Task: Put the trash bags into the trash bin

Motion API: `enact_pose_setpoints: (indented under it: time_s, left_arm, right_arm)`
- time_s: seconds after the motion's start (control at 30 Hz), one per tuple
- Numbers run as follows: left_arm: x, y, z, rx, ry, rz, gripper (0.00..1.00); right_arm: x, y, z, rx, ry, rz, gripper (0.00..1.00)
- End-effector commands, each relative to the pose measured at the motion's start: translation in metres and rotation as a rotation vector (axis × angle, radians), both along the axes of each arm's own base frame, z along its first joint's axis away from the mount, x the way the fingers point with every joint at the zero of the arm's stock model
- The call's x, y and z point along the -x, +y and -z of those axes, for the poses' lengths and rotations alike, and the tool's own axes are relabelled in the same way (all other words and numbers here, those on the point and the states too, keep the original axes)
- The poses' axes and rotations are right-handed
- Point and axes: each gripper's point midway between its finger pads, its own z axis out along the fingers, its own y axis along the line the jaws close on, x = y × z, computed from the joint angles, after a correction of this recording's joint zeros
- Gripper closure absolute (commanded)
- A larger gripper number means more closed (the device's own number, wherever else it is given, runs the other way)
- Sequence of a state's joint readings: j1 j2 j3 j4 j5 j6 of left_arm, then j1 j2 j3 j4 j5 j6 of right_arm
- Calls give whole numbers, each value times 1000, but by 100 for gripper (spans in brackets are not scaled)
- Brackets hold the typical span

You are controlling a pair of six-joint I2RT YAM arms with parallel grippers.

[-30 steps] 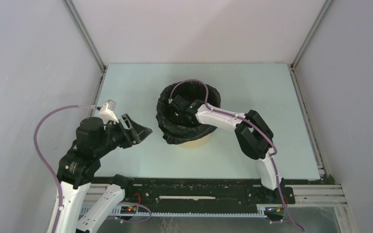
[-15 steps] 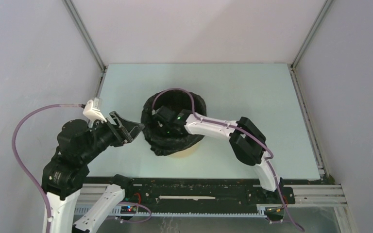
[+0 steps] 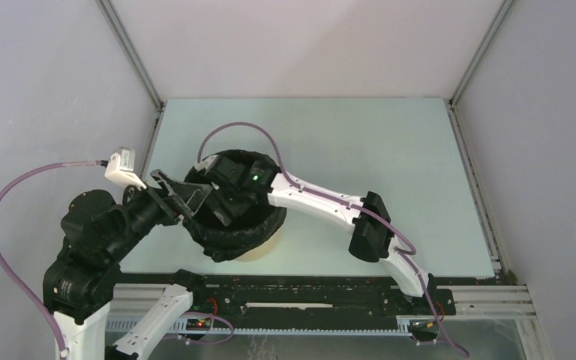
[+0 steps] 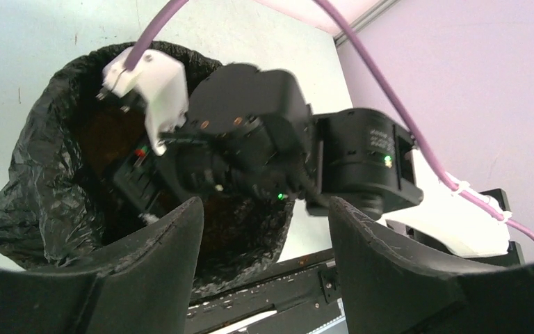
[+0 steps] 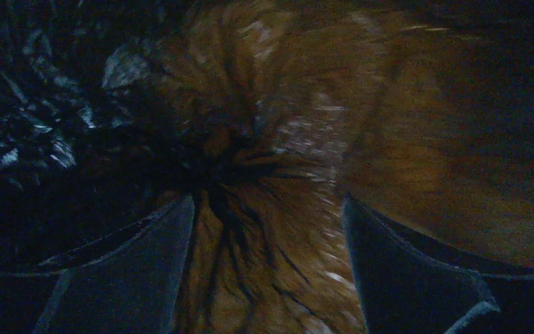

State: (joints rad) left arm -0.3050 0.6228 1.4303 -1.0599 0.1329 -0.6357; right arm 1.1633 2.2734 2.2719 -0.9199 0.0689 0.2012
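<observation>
The black trash bag (image 3: pixel 229 241) lines the cream trash bin (image 3: pixel 264 249), its crinkled edge folded over the rim. My right gripper (image 3: pixel 223 205) reaches down inside the bin. In the right wrist view it (image 5: pixel 268 229) stands open, with brownish bag film (image 5: pixel 306 139) stretched beyond its fingers and glossy black folds (image 5: pixel 28 111) at left. My left gripper (image 3: pixel 195 201) is open at the bin's left rim. In the left wrist view its jaws (image 4: pixel 264 229) frame the bag's near wall (image 4: pixel 35 181) and the right wrist (image 4: pixel 250 139) in the bin's mouth.
The pale table (image 3: pixel 360 142) is fenced by metal frame posts (image 3: pixel 131 60) and grey walls. A black rail (image 3: pixel 307 289) runs along the near edge by the arm bases. Purple cables (image 3: pixel 240 131) loop over both arms.
The bin, bag and right gripper have shifted left and nearer, up to the left gripper. The left arm has drawn back to the left, its jaws slightly wider.
</observation>
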Motion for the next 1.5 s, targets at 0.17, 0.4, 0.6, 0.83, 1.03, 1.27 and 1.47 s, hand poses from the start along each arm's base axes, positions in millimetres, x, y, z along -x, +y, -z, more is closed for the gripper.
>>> enact_pose_setpoints:
  time_s: [0.17,0.4,0.6,0.83,1.03,1.27,1.47]
  left_arm:
    - [-14,-6,-18,-1,-47,16,29]
    - [-17,-3,-51,14,-155,-3,27]
    - [-15,7,-96,44,-304,-52,23]
    - [-15,21,-155,59,-472,-123,19]
    - [-7,40,-210,38,-600,-207,0]
    - [2,68,-246,-49,-650,-333,0]
    - [-7,73,-242,-39,-644,-377,0]
  right_arm:
    - [-2,-40,-27,53,-32,9,14]
    - [14,-59,-96,-56,-32,22,14]
    - [37,-89,-192,-266,-88,-13,12]
    - [37,-178,-313,-497,-339,138,0]
    - [24,-300,-371,-505,-611,470,0]
    - [44,-401,-408,-666,-669,722,0]
    - [50,-437,-416,-768,-679,803,0]
